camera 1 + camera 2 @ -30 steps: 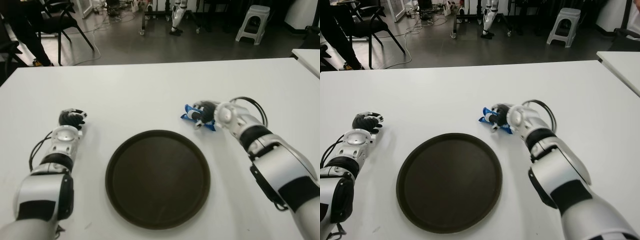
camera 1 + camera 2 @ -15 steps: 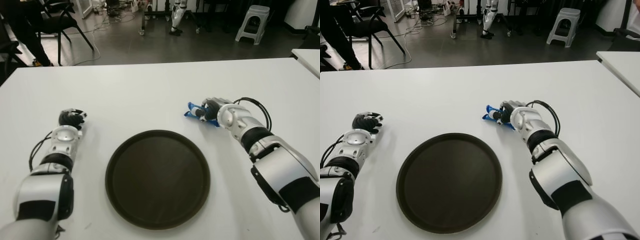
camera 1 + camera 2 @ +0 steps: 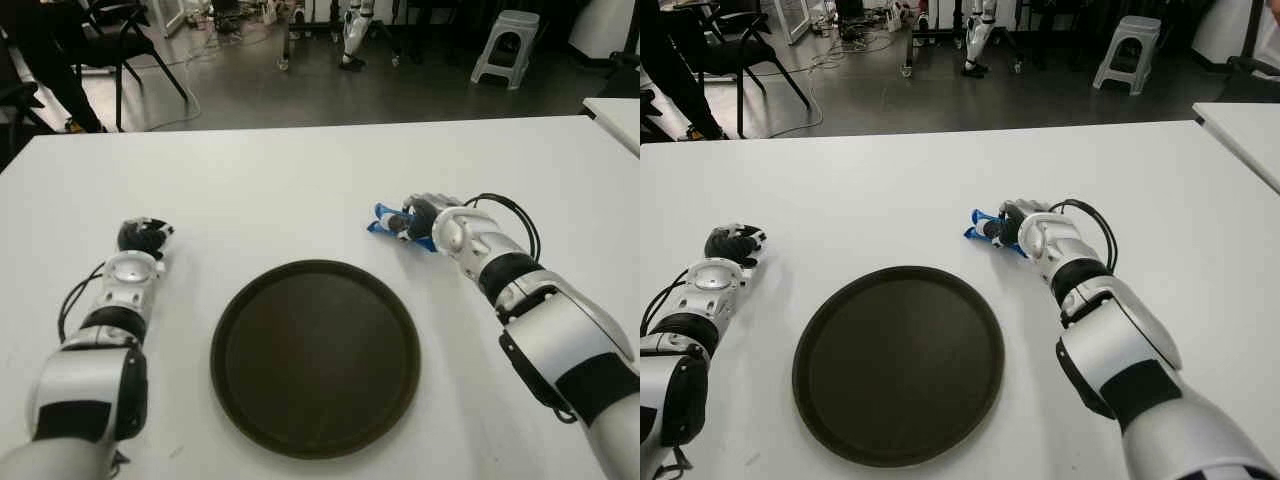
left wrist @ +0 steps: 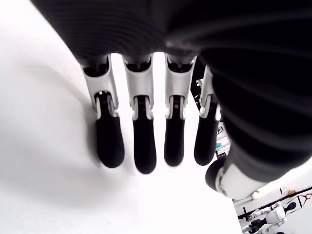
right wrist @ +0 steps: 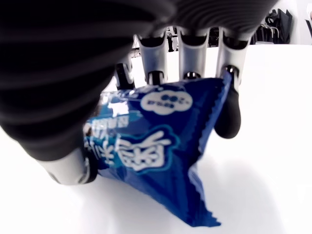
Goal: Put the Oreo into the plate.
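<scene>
The Oreo is a blue snack packet, seen close up in the right wrist view. My right hand is shut on it, with fingers curled over its top edge and the thumb under it. In the eye views the packet sticks out to the left of the hand, low over the white table, just beyond the plate's far right rim. The plate is a dark brown round tray with nothing on it. My left hand shows to the left of the plate, fingers relaxed, holding nothing.
Beyond the table's far edge are a black chair, a grey stool and cables on the floor. A second white table corner shows at the far right.
My right hand has shifted slightly away from me and to the right, taking the blue packet with it. The left hand and the plate have not moved.
</scene>
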